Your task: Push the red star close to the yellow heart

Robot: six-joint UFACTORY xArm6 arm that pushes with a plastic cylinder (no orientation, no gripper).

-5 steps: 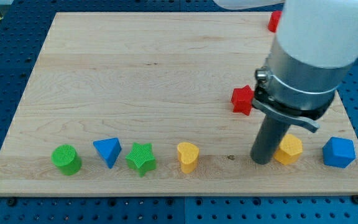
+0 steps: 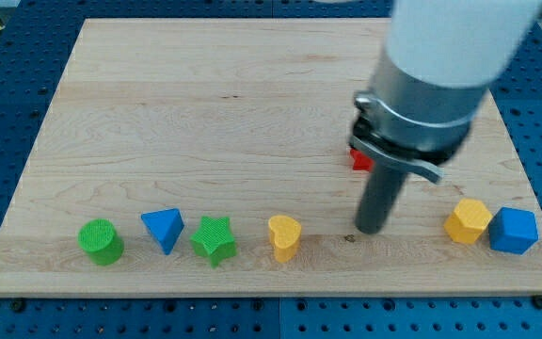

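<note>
No gripper on this rig, so nothing to clench or release: only a dark rod, with my tip [image 2: 373, 230] down on the wooden board [image 2: 205, 94].

Places my tip to the view's right of the yellow heart [image 2: 284, 236], near it but not touching, and toward the view's bottom from the red star [image 2: 358, 160], apart from both.

Finds the red star mostly hidden behind the arm housing [image 2: 422, 104], with only a small red edge showing at the housing's left side; cannot tell its exact outline or whether anything touches it. Puts it above and to the right of the yellow heart in the view, with bare board between the two.

Along the view's bottom, from the left: green cylinder [image 2: 100, 241], blue triangle [image 2: 163, 229], green star [image 2: 214, 239], then the yellow heart. At the far right, a yellow hexagon block [image 2: 468, 220] touching or just beside a blue block [image 2: 514, 230].

Judged progress: not done. Star and heart not yet close. Left to do, probably: bring my tip round to the star's upper right side, then push down and left toward the heart, without knocking the heart away or disturbing the green star beside it.
</note>
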